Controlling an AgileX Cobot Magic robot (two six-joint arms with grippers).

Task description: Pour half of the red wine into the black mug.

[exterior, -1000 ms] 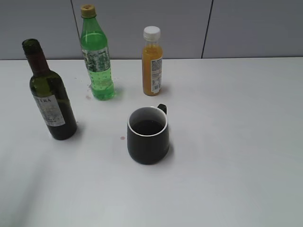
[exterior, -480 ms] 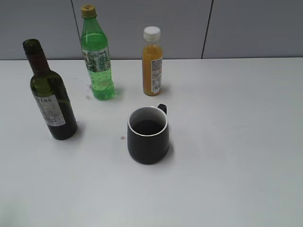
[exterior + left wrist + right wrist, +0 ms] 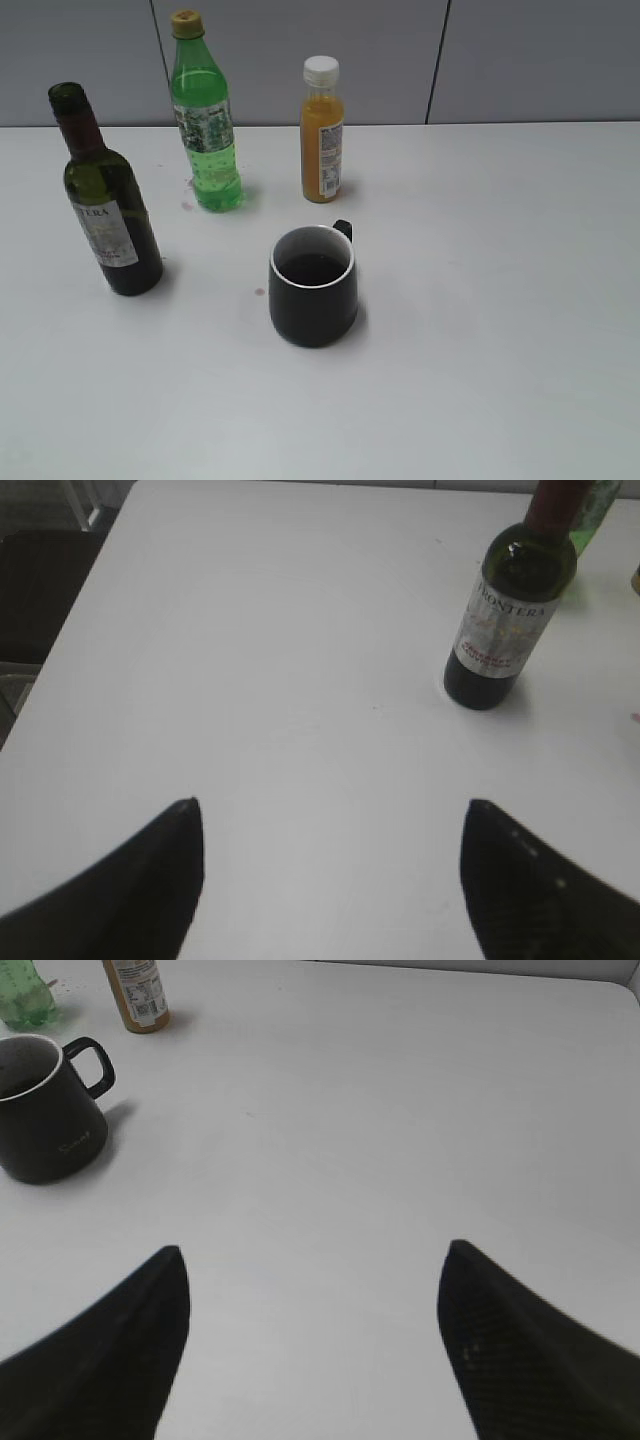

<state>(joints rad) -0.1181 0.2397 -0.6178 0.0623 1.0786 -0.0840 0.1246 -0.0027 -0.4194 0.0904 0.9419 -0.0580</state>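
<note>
Your left tool [image 3: 330, 880] is wide apart and holds nothing, well back from the red wine [image 3: 107, 205]. That bottle stands upright at the left of the worktop [image 3: 500, 300], its mouth uncapped. It is glass, so it looks heavy, hard, slippery and easy to break; grab it around the fat middle. The black mug [image 3: 313, 286] sits in the middle with its dark inside showing. Your right tool [image 3: 312, 1345] is wide apart too, and empty.
</note>
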